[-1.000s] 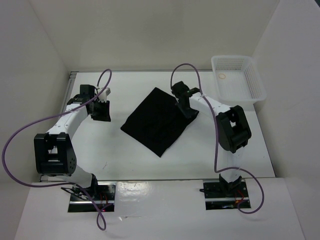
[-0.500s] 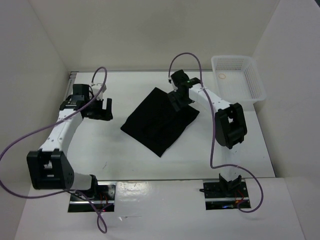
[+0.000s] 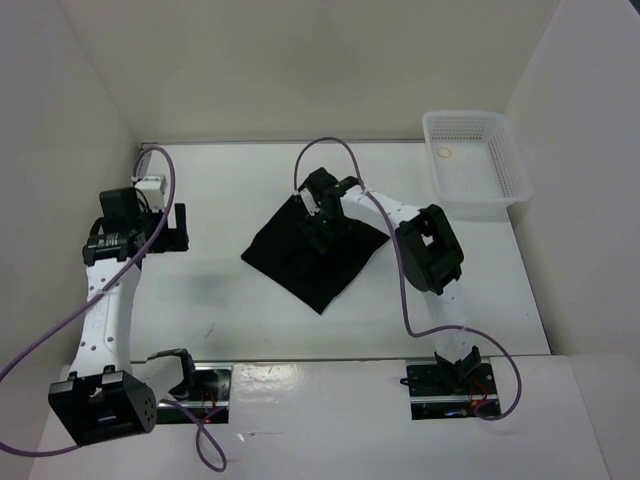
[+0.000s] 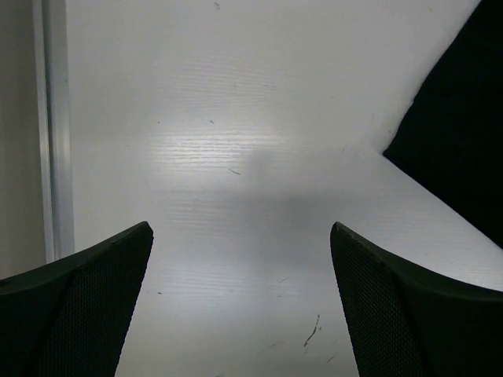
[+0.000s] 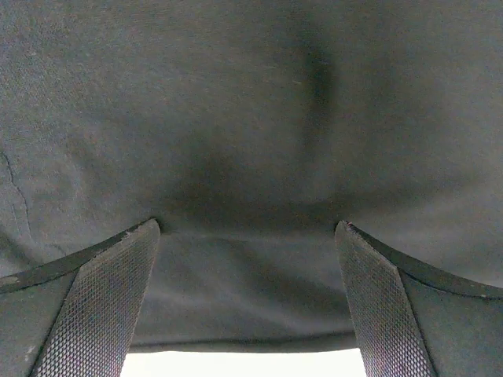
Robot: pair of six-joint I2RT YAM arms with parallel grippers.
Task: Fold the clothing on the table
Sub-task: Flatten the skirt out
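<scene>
Left claw [image 4: 240,229]: released, fingers spread wide over bare table [image 4: 236,94], nothing between them. The black garment [image 3: 300,262] lies well to its right; only one corner shows at the edge of its wrist view.

Right claw [image 5: 247,226]: released, spread wide directly over the garment's far part, fabric not pinched. White basket [image 3: 478,160] is well to its right.

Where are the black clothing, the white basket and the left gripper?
clothing [image 3: 298,262], top view, its near left part.
basket [image 3: 478,200], top view, its near wall.
left gripper [image 4: 240,228], left wrist view, midway between its fingertips.
</scene>
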